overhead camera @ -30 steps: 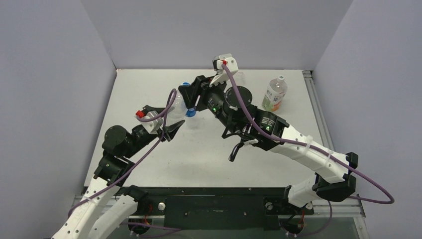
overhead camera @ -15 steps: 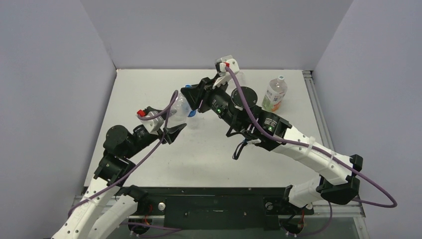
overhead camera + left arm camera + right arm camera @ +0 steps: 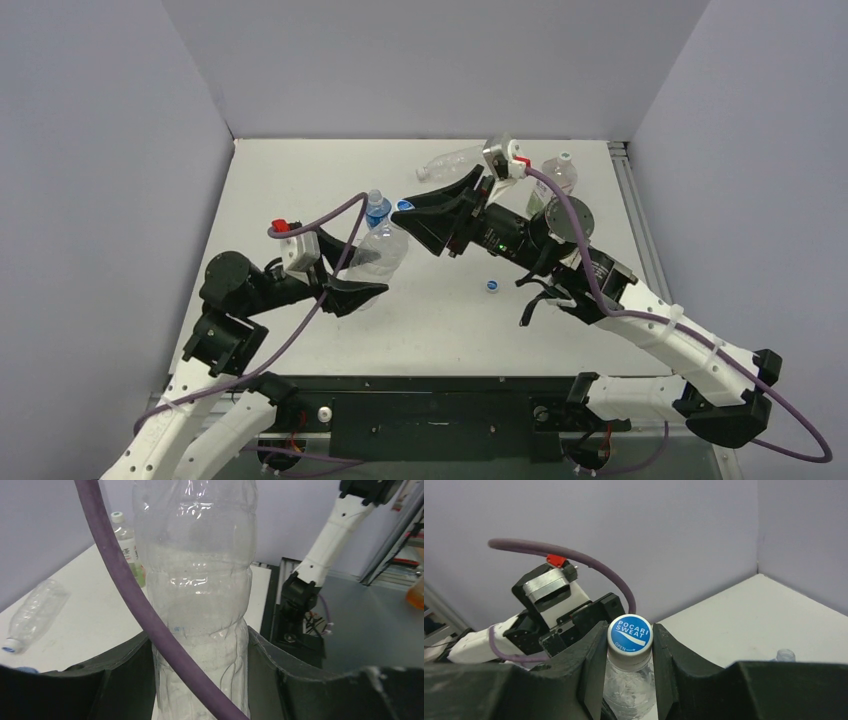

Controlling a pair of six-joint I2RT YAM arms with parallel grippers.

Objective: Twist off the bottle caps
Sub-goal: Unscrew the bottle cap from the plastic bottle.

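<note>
Right wrist view is showing the right tool (image 3: 630, 647) clamping shut on the blue cap (image 3: 629, 633), one finger pressing each side of it, with the clear neck just below. Left wrist view is showing the left tool (image 3: 200, 675) closing narrowly around the lower body of the bottle (image 3: 200, 580). That bottle is hanging tilted above the bench (image 3: 300, 170), left of centre, with its cap end pointing toward the right arm. The step in hand is looking like the twist itself. To do it well, the right wrist should be turning about the bottle's own axis, in the direction of the arrow printed on the cap. Meanwhile the left tool should be gripping hard enough to stop the thin plastic spinning, yet not so hard that it crushes. Pulling away is probably best left until the thread is running free. Only the right wrist view is giving the cap's lettering and how squarely the fingers are seating. Only the top view is revealing a loose cap (image 3: 491, 284) lying on the bench between the arms, and a blue-labelled bottle (image 3: 377, 210) standing just behind the held one. The left wrist view is showing a lying bottle (image 3: 32, 612) with a cap on its neck and a green-labelled bottle (image 3: 129, 550) standing upright and capped, which the top view is partly hiding behind the right arm.
</note>
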